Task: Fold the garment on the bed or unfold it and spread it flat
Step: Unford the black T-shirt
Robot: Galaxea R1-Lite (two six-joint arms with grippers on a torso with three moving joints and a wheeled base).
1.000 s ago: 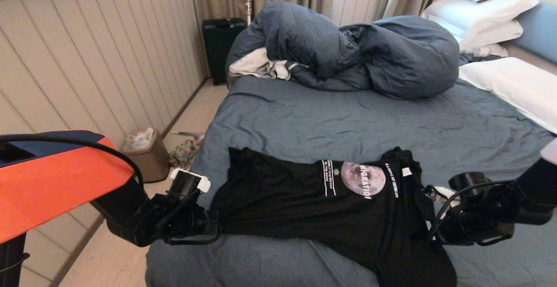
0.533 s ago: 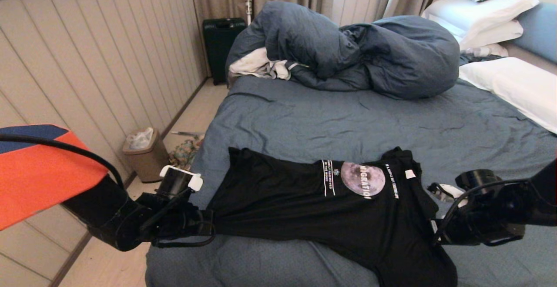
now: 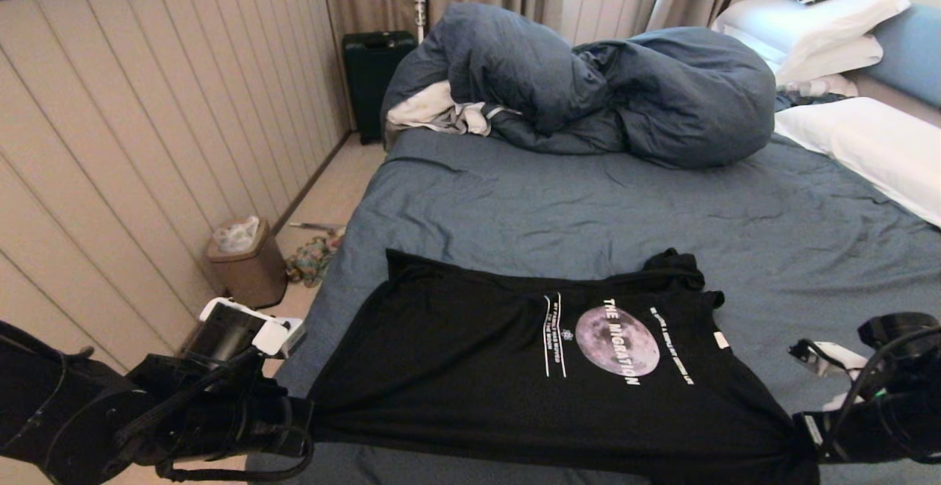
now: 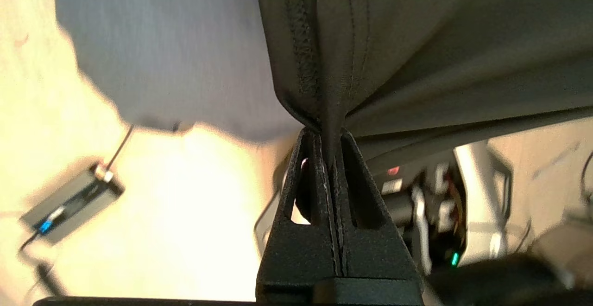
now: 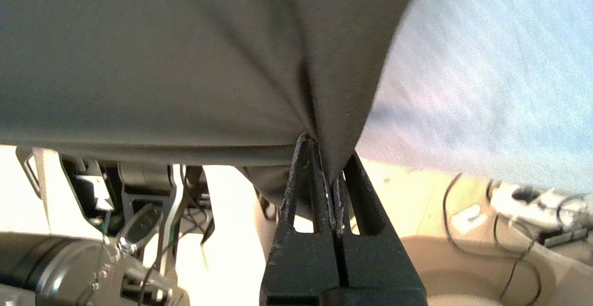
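Observation:
The garment (image 3: pixel 470 367), a black T-shirt with a grey moon print and white lettering, is stretched wide across the near end of the bed (image 3: pixel 588 206). My left gripper (image 3: pixel 307 426) is shut on its hem corner at the bed's near left edge; in the left wrist view the black cloth (image 4: pixel 417 41) is pinched at the left gripper (image 4: pixel 330 134). My right gripper (image 3: pixel 807 433) is shut on the opposite near corner by the shoulder, and the right wrist view shows the cloth (image 5: pixel 185 51) pinched at the right gripper (image 5: pixel 326 150). A small white neck tag (image 3: pixel 720 339) shows.
A bulky slate-blue duvet (image 3: pixel 610 81) with a white-grey cloth (image 3: pixel 434 110) is heaped at the far end. White pillows (image 3: pixel 867 139) lie at the right. On the floor left of the bed stand a bin (image 3: pixel 246 261) and a dark suitcase (image 3: pixel 373 77).
Both grippers have pulled back toward the near bed edge and apart, drawing the bunched T-shirt out wide so the print shows in full. The right gripper has closed on the cloth.

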